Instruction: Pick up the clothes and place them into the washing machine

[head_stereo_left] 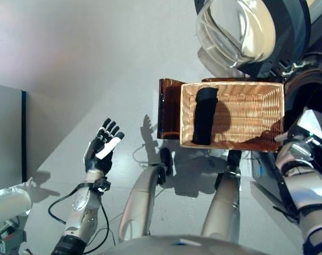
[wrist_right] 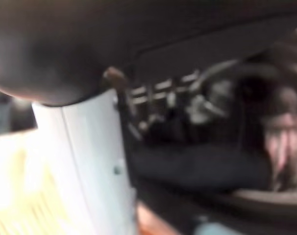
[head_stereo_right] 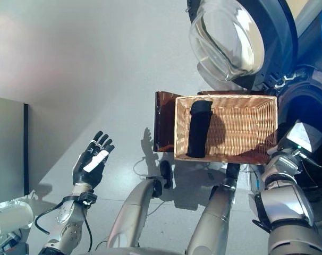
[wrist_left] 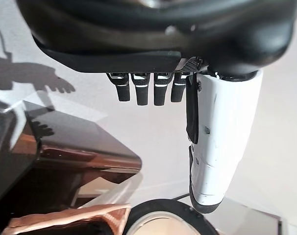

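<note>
A woven basket rests on a brown stand in front of me. One long black garment lies in its left half. Right of the basket gapes the washing machine's dark drum, with its round glass door swung open above. My left hand hangs over the floor, left of the basket, fingers straight and empty. My right arm reaches toward the drum's mouth at the basket's right end. In the right wrist view my right hand shows its white thumb beside something dark; the fingers are too blurred to read.
A grey cabinet stands at the left edge, with a white cylinder below it. Bare grey floor lies between the cabinet and the brown stand.
</note>
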{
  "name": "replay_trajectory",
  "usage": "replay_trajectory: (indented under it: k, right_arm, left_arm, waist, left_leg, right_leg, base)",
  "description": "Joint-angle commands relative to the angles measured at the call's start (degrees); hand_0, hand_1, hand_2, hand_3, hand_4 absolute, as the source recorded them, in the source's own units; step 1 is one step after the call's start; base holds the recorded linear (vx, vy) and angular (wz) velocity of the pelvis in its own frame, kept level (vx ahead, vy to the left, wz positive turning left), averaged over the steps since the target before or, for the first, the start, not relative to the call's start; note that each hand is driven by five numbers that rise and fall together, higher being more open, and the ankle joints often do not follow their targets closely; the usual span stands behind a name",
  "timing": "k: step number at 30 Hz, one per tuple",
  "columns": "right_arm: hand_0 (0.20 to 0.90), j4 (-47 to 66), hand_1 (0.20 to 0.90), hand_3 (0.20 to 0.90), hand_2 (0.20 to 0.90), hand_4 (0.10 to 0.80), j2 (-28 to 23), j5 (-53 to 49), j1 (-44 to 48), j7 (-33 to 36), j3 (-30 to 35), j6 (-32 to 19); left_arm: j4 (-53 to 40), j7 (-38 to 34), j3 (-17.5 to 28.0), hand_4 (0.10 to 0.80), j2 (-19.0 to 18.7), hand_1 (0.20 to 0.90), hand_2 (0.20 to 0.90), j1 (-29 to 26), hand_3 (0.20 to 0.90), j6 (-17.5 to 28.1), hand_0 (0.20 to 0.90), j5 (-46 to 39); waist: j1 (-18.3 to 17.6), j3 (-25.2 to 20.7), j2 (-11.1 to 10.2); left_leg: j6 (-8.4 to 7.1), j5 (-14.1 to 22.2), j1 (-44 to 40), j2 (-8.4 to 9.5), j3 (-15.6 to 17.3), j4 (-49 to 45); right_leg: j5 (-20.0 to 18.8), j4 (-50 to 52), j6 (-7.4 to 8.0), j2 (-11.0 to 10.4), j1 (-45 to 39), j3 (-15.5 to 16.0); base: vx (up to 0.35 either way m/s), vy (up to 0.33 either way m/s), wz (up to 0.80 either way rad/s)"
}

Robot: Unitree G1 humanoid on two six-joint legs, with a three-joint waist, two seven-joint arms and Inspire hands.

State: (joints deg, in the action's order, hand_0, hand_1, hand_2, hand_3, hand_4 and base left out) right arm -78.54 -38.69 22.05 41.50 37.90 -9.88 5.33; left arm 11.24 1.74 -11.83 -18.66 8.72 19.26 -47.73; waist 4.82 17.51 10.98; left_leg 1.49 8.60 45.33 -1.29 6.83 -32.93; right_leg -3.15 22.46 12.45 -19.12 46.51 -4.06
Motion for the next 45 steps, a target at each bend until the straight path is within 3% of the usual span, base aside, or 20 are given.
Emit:
replay_trajectory:
  k: [1,7,16,32,35,45]
  right_arm:
    - [0.900,5.1,0.900,0.900,0.900,0.800,0.2,-6.5,-2.1,5.5,0.5,-4.9]
    - [0.900,17.3,0.900,0.900,0.900,0.800,8.3,-10.2,-11.3,4.7,1.9,-11.4]
    - [0.900,21.1,0.900,0.900,0.900,0.800,13.2,-3.4,-17.4,1.6,-4.4,-11.9]
    - [0.900,24.0,0.900,0.900,0.900,0.800,11.5,12.0,-15.7,-4.4,-17.7,-11.1]
    - [0.900,22.5,0.900,0.900,0.900,0.800,10.5,20.1,-12.7,-7.0,-24.4,-9.5]
    - [0.900,23.2,0.900,0.900,0.900,0.800,10.9,29.4,-8.5,-8.9,-32.1,-8.2]
  left_arm:
    - [-4.2,-1.5,5.7,0.800,-1.0,0.900,0.900,1.9,0.900,5.7,0.900,1.1]
    - [-1.4,-2.2,7.4,0.800,0.5,0.900,0.900,2.2,0.900,6.3,0.900,1.8]
    - [2.8,-3.1,7.9,0.800,1.6,0.900,0.900,0.9,0.900,6.8,0.900,5.7]
    - [4.1,-1.8,9.0,0.800,1.7,0.900,0.900,0.7,0.900,6.4,0.900,7.4]
    - [4.4,-0.9,8.8,0.800,1.1,0.900,0.900,0.6,0.900,6.1,0.900,7.7]
    - [3.2,0.3,8.3,0.800,-1.1,0.900,0.900,1.6,0.900,5.5,0.900,8.6]
  waist:
    - [-1.3,-1.7,-0.9]
    - [-2.6,-2.1,-3.4]
    - [-2.5,-2.7,-7.1]
    - [-1.1,-2.7,-10.3]
    - [0.1,-2.7,-10.8]
    - [3.0,-2.5,-12.2]
  left_leg:
    - [-5.46,-6.1,-0.8,-2.81,-2.4,6.7]
    - [-5.96,-8.1,-4.3,-3.39,-2.9,11.6]
    - [-6.74,-10.6,-12.5,-3.99,-4.8,18.2]
    - [-7.37,-11.9,-16.0,-4.33,-7.0,20.3]
    - [-7.47,-11.9,-15.7,-4.37,-7.6,20.0]
    - [-7.79,-12.5,-14.7,-3.94,-9.3,20.2]
  right_leg:
    - [0.9,5.6,-3.37,1.2,-0.8,0.7]
    - [-0.9,-0.2,-2.98,2.0,-5.2,2.3]
    - [-3.1,-8.4,-2.24,1.8,-15.5,5.9]
    - [-3.4,-11.5,-1.86,1.5,-21.9,9.3]
    - [-3.3,-11.5,-1.78,1.3,-22.4,10.2]
    - [-3.1,-11.8,-1.57,0.9,-23.6,12.6]
  base:
    - [0.000,0.000,0.00]
    - [0.032,-0.037,-0.10]
    - [0.064,-0.057,0.00]
    - [0.015,-0.014,0.08]
    - [0.006,-0.012,0.14]
    - [-0.004,-0.020,0.11]
